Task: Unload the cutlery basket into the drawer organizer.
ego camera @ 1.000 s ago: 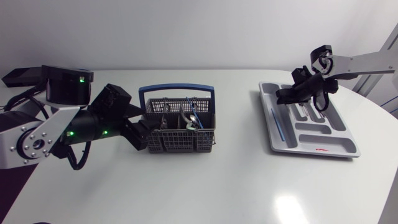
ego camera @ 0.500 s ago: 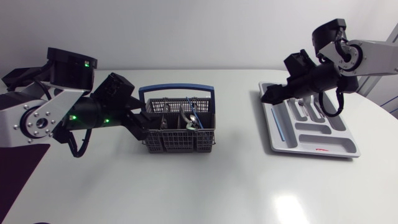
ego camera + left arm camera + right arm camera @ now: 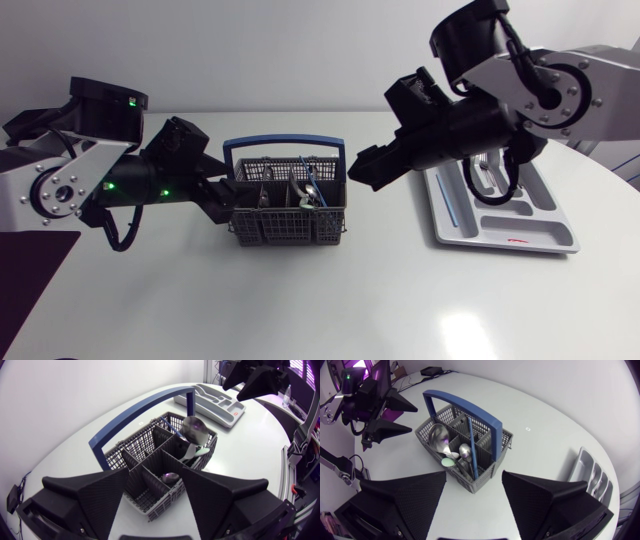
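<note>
R gripper (image 3: 362, 168) open near basket (image 3: 290, 222); L gripper (image 3: 224, 205) open beside it.

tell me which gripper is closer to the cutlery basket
Left. The left gripper sits open right at the cutlery basket's end, with the basket just ahead of its fingers. The right gripper hovers open beside the other end, clearly apart from it.

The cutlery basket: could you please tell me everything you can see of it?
The cutlery basket is a grey, plastic-looking mesh box with inner dividers and a blue arched handle. It stands upright on the white table. Spoons and a blue-handled utensil stand in its compartments. The open left claw sits close by one end, apparently not touching it.
</note>
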Motion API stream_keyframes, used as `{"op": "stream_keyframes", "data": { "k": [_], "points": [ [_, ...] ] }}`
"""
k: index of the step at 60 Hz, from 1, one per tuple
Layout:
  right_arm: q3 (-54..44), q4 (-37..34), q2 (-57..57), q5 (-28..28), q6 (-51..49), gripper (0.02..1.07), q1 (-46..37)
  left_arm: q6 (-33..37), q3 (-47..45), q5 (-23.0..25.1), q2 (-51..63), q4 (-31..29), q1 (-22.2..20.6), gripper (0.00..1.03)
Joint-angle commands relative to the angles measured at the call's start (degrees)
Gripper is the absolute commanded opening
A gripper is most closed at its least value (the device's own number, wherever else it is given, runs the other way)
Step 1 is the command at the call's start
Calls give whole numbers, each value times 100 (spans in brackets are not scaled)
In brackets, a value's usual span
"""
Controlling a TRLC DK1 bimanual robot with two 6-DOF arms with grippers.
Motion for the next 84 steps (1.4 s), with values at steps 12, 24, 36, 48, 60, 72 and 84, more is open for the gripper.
{"op": "stream_keyframes", "data": {
  "k": [12,24,36,48,60,72,84],
  "points": [
    [188,225,474,341,543,75,798,26,-189,83,44,112,71,75],
    [574,375,1002,842,605,70,1361,96,-348,118,-8,182,159,75],
    [908,463,1388,1256,613,67,1545,131,-506,135,-26,349,247,75],
    [1339,463,1872,1581,622,58,1624,131,-611,171,-26,490,256,75],
    [1594,506,2311,2064,613,43,1835,140,-673,179,-35,560,256,75],
    [1585,445,2311,2319,587,11,1853,149,-708,188,-26,639,247,75],
    [1480,366,1836,2222,552,8,1712,131,-682,179,-26,657,168,75]
  ]
}}
